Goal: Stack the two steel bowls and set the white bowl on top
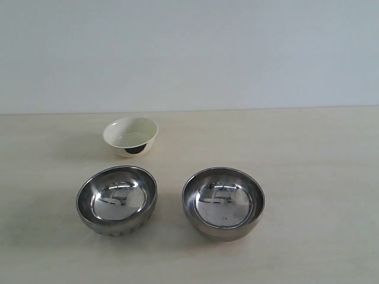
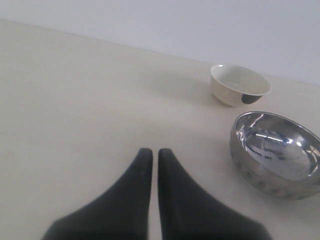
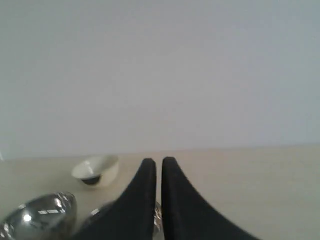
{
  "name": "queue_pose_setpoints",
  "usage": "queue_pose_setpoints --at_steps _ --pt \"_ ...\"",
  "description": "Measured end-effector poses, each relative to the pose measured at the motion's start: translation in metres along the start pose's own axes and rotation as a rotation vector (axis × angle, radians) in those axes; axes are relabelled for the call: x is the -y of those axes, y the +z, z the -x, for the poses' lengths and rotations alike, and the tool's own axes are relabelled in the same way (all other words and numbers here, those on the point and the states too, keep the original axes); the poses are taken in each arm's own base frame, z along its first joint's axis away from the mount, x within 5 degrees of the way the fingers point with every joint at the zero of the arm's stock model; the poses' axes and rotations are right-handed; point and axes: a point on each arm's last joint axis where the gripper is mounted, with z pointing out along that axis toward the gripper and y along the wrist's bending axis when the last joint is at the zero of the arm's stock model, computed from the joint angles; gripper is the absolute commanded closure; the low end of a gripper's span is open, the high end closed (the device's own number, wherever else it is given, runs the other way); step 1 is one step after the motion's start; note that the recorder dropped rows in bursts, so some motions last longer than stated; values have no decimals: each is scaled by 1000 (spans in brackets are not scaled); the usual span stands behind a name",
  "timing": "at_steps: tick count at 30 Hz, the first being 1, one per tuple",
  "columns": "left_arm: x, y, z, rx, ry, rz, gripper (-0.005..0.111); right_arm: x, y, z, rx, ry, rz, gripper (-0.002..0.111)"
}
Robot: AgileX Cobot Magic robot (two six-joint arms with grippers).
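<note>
The pale wooden table [image 1: 308, 177] is stretching wide and bare to the left of the bowls, in front of them and across its whole right side, and its far edge is meeting a plain light wall [image 1: 189, 53]. The left gripper [image 2: 155, 152] is hanging over open tabletop with its dark fingers pressed almost together, gripping nothing, well apart from the bowls. The white bowl [image 1: 131, 135] is sitting upright and empty towards the back left, its black mark facing forward. Just in front of it the left steel bowl [image 1: 116, 200] is resting upright and empty. Beside that, apart from it, the right steel bowl [image 1: 222, 202] is standing empty too. The right gripper [image 3: 159, 162] is pointing over the bowls, its fingers closed on nothing.
</note>
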Motion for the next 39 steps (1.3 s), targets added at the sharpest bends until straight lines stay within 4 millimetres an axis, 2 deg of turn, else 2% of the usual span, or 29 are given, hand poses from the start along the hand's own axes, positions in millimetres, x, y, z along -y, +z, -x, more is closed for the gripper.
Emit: queue_pose_setpoints --at_steps 5,11,39 --pt "0 0 0 0 0 0 103 12 -3 -18 -203 -30 -153 108" --pt "0 0 0 0 0 0 103 20 -8 -33 -360 -77 -231 108" --pt "0 0 0 0 0 0 103 21 -9 -34 -381 -91 -240 108"
